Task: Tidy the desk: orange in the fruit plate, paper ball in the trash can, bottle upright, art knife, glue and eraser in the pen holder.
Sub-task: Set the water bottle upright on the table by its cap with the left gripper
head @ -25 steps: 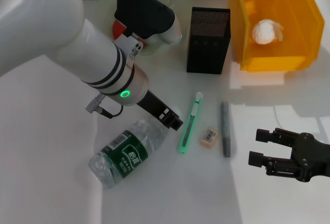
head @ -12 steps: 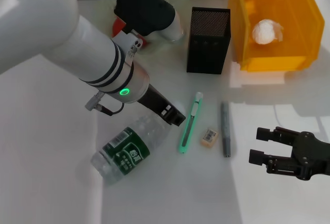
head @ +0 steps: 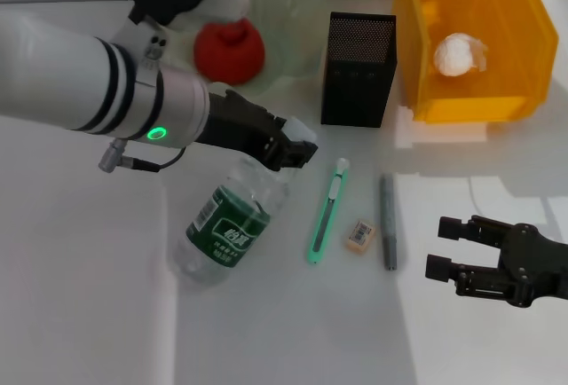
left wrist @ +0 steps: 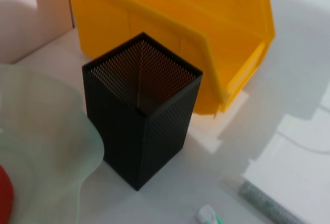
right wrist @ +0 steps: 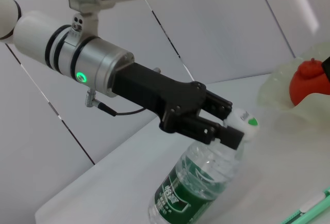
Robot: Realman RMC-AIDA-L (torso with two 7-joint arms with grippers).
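Bottle [head: 232,225]: centre-left of frame, tilted; I see my left gripper [head: 297,150] clamped on its neck. Right gripper [head: 448,247]: lower right, jaws apart, empty.

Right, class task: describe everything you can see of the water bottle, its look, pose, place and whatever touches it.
The bottle is clear, ribbed plastic with a green label bearing white print and a white cap. It is tilted, neither flat nor upright: its base rests on the white table, its neck raised toward the knife. The left tool is shut on its neck just under the cap. It sits below the fruit plate, left of the knife. Whether it holds water cannot be told.
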